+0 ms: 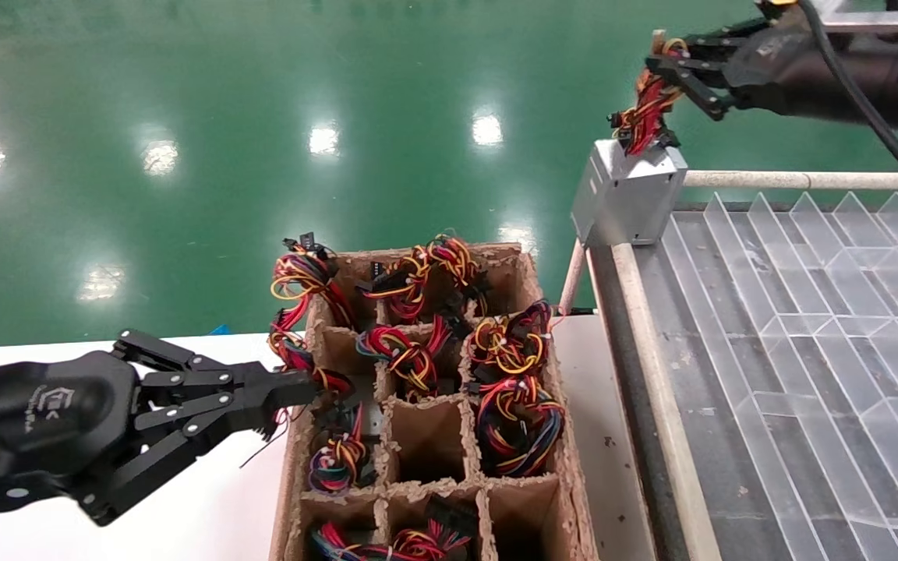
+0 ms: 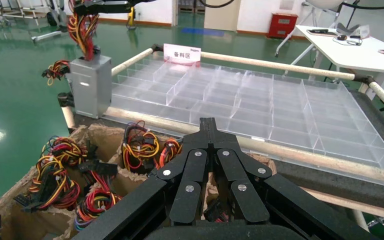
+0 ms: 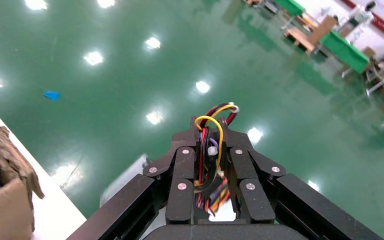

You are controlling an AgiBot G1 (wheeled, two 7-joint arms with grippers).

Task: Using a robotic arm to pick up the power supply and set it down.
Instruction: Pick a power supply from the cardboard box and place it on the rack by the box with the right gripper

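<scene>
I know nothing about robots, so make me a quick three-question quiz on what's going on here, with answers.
1. True or false: the right hand grips the power supply by its metal case.
2. What hangs below that hand: (a) nothing, (b) the power supply on its wire bundle, (c) a cardboard divider?
3. Where is the left hand?

Key
1. False: it is shut on the wires.
2. b; the box hangs at the corner of the clear divided tray.
3. At the left edge of the cardboard crate, shut, holding nothing.
</scene>
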